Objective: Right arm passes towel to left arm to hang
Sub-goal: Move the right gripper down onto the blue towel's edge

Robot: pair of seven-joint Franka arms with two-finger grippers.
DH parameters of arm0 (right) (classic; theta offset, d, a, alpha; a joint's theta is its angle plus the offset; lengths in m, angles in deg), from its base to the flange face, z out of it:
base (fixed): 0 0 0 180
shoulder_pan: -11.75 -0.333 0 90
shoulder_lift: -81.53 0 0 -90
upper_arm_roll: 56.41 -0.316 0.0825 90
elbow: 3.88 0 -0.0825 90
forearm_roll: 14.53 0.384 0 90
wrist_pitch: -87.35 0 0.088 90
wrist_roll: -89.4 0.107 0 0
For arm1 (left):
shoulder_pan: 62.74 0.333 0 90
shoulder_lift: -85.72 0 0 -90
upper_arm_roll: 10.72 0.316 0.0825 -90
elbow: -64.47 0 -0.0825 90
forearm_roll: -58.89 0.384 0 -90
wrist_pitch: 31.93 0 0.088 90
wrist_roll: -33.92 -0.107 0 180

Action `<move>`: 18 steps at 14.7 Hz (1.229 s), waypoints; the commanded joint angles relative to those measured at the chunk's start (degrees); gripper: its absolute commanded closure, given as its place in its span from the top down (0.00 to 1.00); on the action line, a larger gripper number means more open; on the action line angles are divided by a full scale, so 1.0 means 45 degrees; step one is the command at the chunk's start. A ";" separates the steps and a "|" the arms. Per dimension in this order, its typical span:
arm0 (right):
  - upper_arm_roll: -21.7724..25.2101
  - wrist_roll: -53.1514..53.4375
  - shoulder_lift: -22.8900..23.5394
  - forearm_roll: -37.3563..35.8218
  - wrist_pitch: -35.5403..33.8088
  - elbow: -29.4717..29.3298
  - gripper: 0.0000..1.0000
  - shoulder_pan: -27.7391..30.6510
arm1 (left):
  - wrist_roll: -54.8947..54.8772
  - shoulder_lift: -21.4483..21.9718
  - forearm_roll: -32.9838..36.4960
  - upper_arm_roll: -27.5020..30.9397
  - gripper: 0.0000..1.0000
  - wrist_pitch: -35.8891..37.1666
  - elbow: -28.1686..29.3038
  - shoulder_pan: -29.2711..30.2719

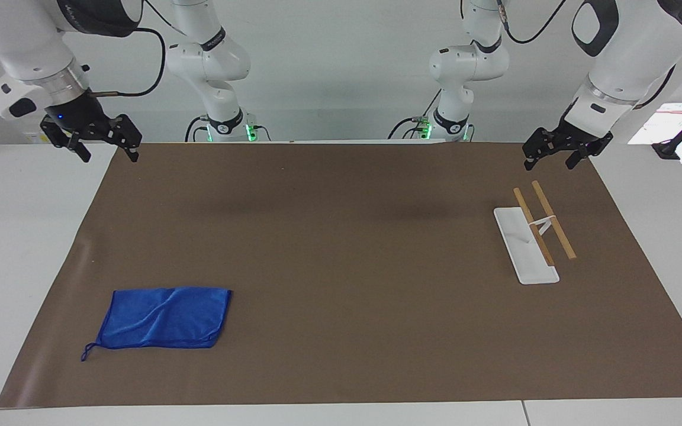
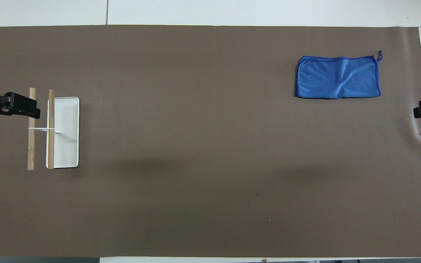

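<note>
The blue towel lies flat on the brown mat toward the right arm's end of the table, far from the robots. Its cord loop sticks out at one corner. It also shows in the overhead view. My right gripper is open and empty, raised by the middle of the mat's edge at its own end. My left gripper is open and empty, raised over the mat's edge close to the rack. One finger of the left gripper shows in the overhead view.
A towel rack with two wooden bars on a white base stands toward the left arm's end; it shows in the overhead view. White table surrounds the mat.
</note>
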 commanded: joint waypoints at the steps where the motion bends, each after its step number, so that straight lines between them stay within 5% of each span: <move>1: -0.0087 0.0067 -0.0151 0.0232 -0.0057 0.0031 1.00 0.0045 | 0.0130 0.0309 0.0240 0.0023 1.00 0.0020 0.0299 -0.0031; 7: -0.0107 0.0067 -0.0307 0.0232 -0.0135 0.0322 1.00 -0.0071 | 0.0130 0.0309 0.0240 0.0042 1.00 0.0020 0.0299 -0.0050; 11: -0.0146 0.0281 -0.0192 0.0348 0.1814 0.0869 1.00 -0.0580 | 0.0130 0.0309 0.0240 0.0023 1.00 0.0020 0.0299 -0.0050; 18: -0.0204 0.0321 0.3378 0.0799 0.3943 -0.0885 1.00 -0.0677 | 0.0130 0.0309 0.0240 0.0023 1.00 0.0020 0.0299 -0.0031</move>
